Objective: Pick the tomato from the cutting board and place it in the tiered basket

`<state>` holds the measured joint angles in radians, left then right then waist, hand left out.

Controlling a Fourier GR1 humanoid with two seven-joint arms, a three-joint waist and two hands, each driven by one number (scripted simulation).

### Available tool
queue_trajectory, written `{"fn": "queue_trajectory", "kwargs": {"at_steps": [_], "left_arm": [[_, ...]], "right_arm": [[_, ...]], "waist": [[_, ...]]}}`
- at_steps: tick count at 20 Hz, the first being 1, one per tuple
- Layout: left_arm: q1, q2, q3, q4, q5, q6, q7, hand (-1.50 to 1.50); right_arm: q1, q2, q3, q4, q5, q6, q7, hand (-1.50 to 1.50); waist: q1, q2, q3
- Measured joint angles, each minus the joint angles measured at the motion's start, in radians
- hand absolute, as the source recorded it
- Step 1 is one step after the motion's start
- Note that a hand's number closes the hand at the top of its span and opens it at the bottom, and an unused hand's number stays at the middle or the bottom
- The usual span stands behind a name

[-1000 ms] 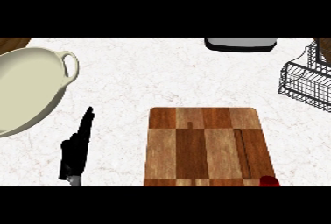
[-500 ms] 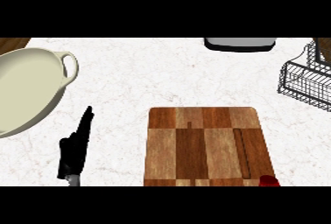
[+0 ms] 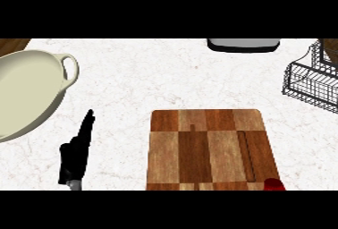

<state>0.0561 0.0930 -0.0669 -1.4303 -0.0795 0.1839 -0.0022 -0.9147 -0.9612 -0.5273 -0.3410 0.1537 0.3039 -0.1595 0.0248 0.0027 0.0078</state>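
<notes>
Nothing has changed across the last second: left hand (image 3: 76,154), cutting board (image 3: 208,150) and tomato (image 3: 274,184) sit exactly where they were. So no approach to the tomato has begun, and the pick is still entirely ahead.

Left hand: resting near the counter's front edge, left of the board, fingers straight and together, pointing toward the back edge, holding nothing. Right hand: not in view.

Tomato: only a small red sliver shows at the board's front right corner, cut off by the view's lower edge; probably it sits on the board's corner, but whether it overhangs cannot be told.

Tiered basket (image 3: 314,82): black wire, at the counter's right edge toward the back, well apart from the tomato. Cream dish (image 3: 23,96) with a loop handle at the left edge. A dark grey object (image 3: 243,44) stands at the back edge.

Judgement: the right hand is nearer the tomato and basket, so it is the likely picker.
</notes>
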Motion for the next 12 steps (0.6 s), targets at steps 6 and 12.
{"fn": "queue_trajectory", "kwargs": {"at_steps": [6,12], "left_arm": [[0.009,0.003,0.007,-0.018,0.005,-0.002,0.012,0.00],[0.015,0.003,0.009,-0.028,0.008,-0.005,0.023,0.00]], "right_arm": [[0.024,-0.128,-0.100,0.046,-0.051,-0.124,0.012,-1.50],[0.109,-0.302,-0.194,0.136,-0.111,-0.085,0.039,-1.50]], "waist": [[-0.004,0.003,-0.001],[-0.014,0.005,0.002]]}}
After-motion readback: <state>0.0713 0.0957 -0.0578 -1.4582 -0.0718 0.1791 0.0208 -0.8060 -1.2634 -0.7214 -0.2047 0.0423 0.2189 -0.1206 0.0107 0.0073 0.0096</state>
